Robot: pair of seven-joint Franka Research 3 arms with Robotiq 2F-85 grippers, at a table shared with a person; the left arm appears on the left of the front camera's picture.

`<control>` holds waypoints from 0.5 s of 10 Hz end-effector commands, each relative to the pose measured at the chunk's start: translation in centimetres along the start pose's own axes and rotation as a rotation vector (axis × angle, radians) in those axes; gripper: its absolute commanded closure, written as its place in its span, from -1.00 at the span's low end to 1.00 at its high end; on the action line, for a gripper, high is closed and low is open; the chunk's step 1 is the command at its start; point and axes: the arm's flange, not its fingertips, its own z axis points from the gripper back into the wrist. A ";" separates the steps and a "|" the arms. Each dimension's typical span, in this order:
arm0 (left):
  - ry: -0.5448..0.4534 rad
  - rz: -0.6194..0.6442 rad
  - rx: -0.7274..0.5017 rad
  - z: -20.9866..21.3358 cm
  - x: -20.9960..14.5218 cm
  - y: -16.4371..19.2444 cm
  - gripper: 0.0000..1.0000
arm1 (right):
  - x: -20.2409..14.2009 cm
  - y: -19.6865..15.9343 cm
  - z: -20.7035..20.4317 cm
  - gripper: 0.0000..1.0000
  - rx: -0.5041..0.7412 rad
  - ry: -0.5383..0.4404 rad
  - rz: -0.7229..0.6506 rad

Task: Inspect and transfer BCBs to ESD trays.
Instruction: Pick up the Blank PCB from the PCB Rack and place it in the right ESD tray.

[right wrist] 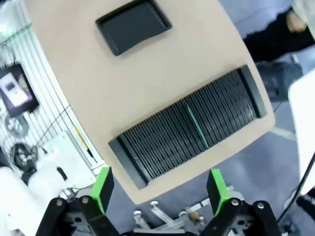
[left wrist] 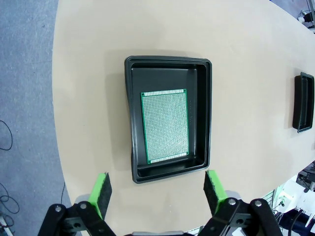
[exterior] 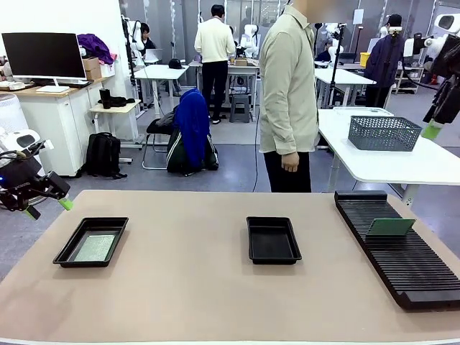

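Observation:
One black ESD tray [exterior: 63, 251] lies at the table's left with a green speckled BCB [exterior: 95, 248] flat on its floor. A second ESD tray [exterior: 273, 239] sits mid-table with nothing in it. Another BCB [exterior: 390, 227] stands on edge in the slotted rack [exterior: 402, 266]. My left gripper [exterior: 49, 208] hovers open beyond the table's left edge; from its wrist I look down on the tray [left wrist: 204, 118] and its BCB [left wrist: 165, 128] above the open gripper [left wrist: 157, 192]. My right gripper [exterior: 435, 129] hangs high at the right, open [right wrist: 160, 188] over the rack [right wrist: 162, 142] and its BCB [right wrist: 197, 125].
A person [exterior: 287, 93] stands at the far side of the table, hands down. A grey mesh basket [exterior: 384, 133] sits on a white table behind the rack. The empty tray [right wrist: 133, 24] lies beyond the rack in the right wrist view. Bare tabletop separates trays and rack.

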 end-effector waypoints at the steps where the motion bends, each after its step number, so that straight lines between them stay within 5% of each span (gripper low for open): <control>1: -0.009 -0.001 -0.001 -0.1 0.1 0.1 -1.00 | -0.5 -0.8 0.6 -1.00 0.026 0.030 0.167; 5: -0.009 -0.001 -0.001 -0.1 0.1 0.1 -1.00 | -1.6 -1.5 0.7 -1.00 0.027 0.069 0.393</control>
